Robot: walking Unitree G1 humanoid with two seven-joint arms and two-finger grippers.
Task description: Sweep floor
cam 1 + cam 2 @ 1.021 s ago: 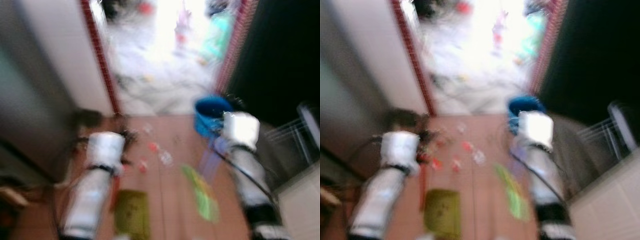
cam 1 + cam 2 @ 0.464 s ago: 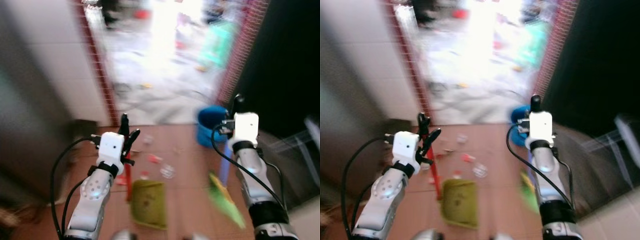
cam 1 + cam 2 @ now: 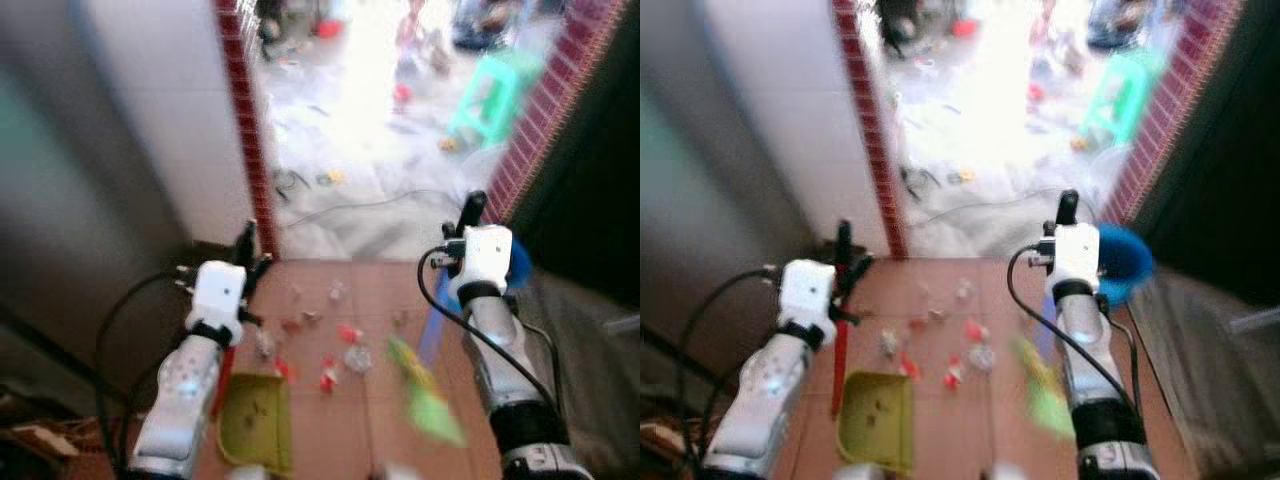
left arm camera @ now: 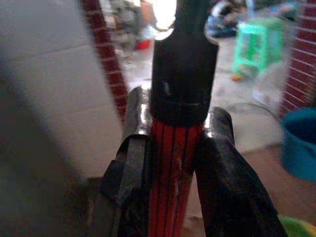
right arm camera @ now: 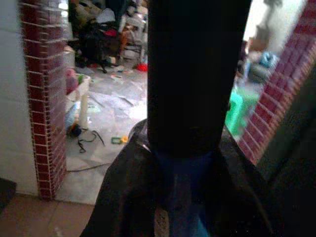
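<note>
Left wrist view shows the left gripper (image 4: 177, 163) with its jaws closed around the red, black-striped dustpan handle (image 4: 173, 163), just below its black end cap; no writing is readable anywhere. In the right wrist view the right gripper (image 5: 182, 192) clamps the blue broom handle (image 5: 182, 192) under a black cap.

From the head views, the olive-green dustpan (image 3: 255, 430) lies on the terracotta tile floor (image 3: 330, 420) at about 7 o'clock, its handle rising toward 12 o'clock into the left gripper. The broom's green bristles (image 3: 425, 400) rest at 5 o'clock, the shaft running up toward 1 o'clock to the right gripper. Between them, at centre, lies scattered red and clear litter (image 3: 335, 350).

Compared with half a second ago, the camera has swung: the dustpan now sits lower-left, the litter is central, and the picture is sharper.

Farther out stand a blue bucket (image 3: 1120, 262) at 2 o'clock, a red-brick doorway pillar (image 3: 250, 140) at 11 o'clock, and a green stool (image 3: 490, 95) on the bright floor beyond.
</note>
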